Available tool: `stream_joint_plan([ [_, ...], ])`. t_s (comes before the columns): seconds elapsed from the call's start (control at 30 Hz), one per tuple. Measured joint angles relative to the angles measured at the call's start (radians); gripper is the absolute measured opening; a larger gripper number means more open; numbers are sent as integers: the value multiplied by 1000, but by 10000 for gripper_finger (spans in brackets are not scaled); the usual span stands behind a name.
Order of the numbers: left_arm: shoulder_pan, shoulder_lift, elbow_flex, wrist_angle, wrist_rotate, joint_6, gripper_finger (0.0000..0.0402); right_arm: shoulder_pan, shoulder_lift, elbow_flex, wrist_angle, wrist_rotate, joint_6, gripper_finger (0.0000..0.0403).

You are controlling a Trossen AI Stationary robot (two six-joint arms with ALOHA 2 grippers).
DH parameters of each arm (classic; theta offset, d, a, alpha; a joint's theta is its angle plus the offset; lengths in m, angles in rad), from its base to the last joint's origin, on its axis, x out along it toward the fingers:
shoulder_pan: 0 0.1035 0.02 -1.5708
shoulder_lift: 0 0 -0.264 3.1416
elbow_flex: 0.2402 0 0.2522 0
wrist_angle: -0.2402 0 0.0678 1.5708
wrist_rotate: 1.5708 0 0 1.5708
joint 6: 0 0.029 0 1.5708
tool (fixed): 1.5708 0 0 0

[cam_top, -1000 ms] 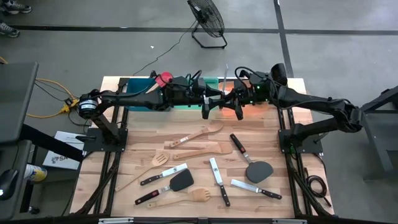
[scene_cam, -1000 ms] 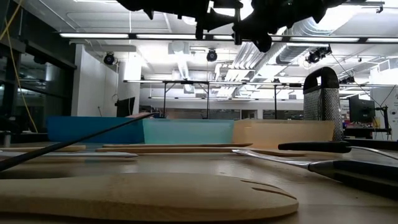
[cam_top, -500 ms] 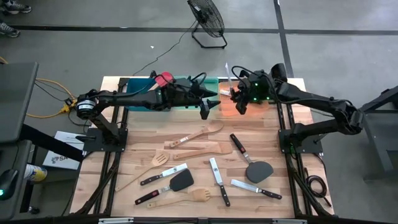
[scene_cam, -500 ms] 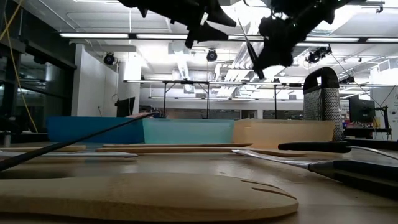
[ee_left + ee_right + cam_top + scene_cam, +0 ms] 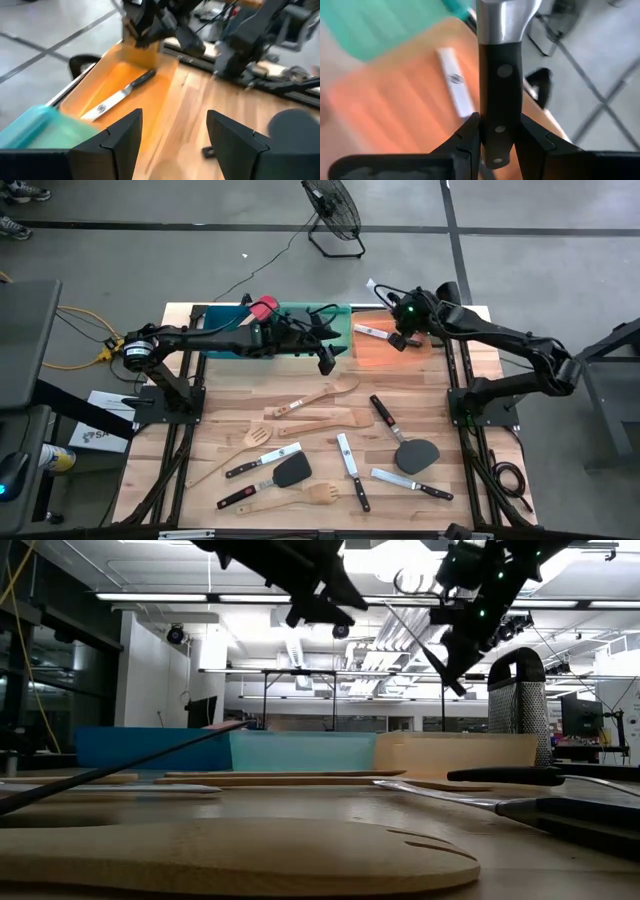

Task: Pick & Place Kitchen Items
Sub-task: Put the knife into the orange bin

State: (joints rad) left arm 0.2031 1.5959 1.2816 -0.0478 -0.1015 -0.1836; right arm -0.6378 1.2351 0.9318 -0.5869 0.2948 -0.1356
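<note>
1. One knife (image 5: pixel 372 331) already lies in the orange bin (image 5: pixel 385 352) — a red spatula (image 5: pixel 263 307) sits at the blue bin (image 5: pixel 222 318).
2. My right claw (image 5: pixel 398 332) grips another knife (image 5: pixel 499 95) by its black handle above the orange bin.
3. My left claw (image 5: pixel 326 361) hangs wide and empty by the green bin (image 5: pixel 310 310).
4. About a dozen utensils wait on the worktop (image 5: pixel 470 470) — most work remains, I judge.
</note>
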Motion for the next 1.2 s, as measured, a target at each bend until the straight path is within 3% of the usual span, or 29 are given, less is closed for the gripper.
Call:
stream_joint_plan([
  [0.1, 0, 0, 0, -52, -61, 23, 218, -4, 43, 0, -19, 72, -8, 81],
  [0.4, 7, -22, -1, -180, -193, 113, 218, -6, 186, 0, -114, 116, -27, 81],
  [0.83, 46, -23, 0, -264, -170, 127, 218, -22, 322, 0, -202, 88, -56, 81],
  [1.2, 46, -23, 0, -283, -170, 127, 218, -63, 357, 0, -238, 67, -51, 82],
])
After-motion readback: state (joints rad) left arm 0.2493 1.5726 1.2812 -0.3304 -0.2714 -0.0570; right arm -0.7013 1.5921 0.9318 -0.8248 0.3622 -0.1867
